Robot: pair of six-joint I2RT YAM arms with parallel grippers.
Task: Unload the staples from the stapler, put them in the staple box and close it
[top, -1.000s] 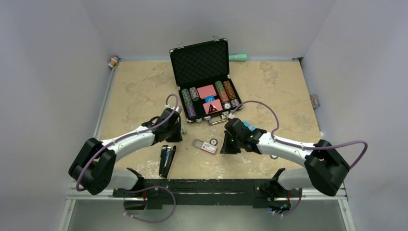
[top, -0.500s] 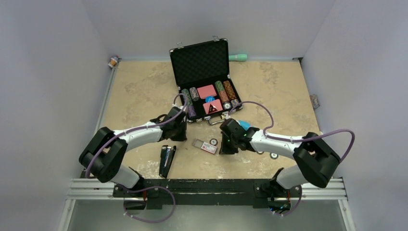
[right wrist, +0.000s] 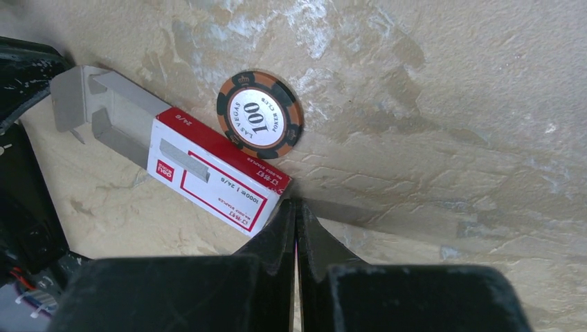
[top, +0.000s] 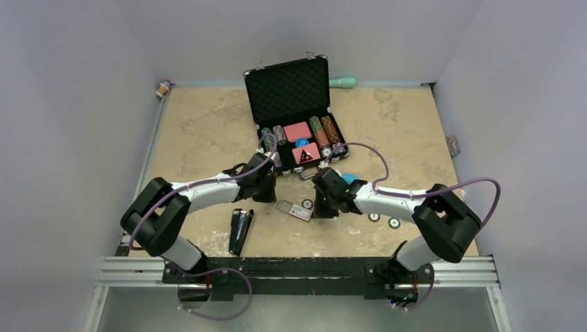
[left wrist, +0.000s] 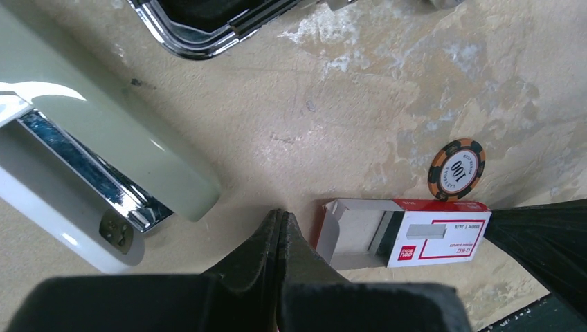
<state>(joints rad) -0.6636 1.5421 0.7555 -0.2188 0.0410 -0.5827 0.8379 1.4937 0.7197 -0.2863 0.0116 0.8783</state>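
the mottled tan table carries an open black case. just in front of the case lie a red-and-white staple box and a poker chip beside it. the black stapler lies well to the case's front left, and two loose chips to its front right.

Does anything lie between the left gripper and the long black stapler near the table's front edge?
Nothing visible does. From above, only tan tabletop shows between the shut left gripper and the long, slim black stapler. The small red-and-white staple box lies to the gripper's right, off that path.

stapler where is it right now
Top view: the stapler lies on the table near its front edge, left of centre, apart from and left of the red-and-white staple box.
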